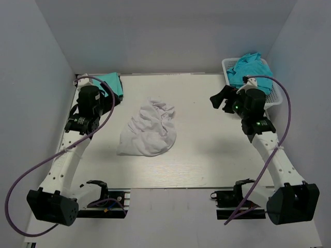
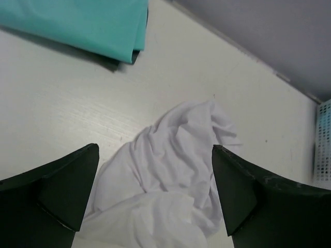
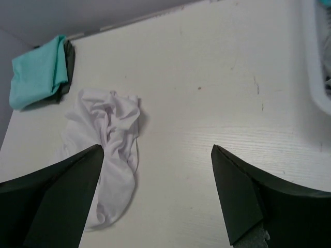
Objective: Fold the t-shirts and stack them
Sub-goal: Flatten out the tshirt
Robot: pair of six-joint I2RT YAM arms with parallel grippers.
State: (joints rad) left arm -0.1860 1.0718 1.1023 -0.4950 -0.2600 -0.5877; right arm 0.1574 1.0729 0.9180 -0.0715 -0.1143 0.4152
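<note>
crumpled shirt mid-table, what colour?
Plain white, no pattern: the crumpled t-shirt shows best in the top external view.

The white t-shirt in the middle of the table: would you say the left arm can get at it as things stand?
Probably yes. The left gripper is open and empty, the white t-shirt lies crumpled on the table just ahead of it, and nothing stands between.

**Pale table boxed in by grey walls**

A whitish table (image 1: 207,155) with faint wood grain is enclosed by a plain grey back wall (image 1: 165,31) and grey side walls (image 1: 26,77). The light is soft and even, casting mild shadows.
</note>
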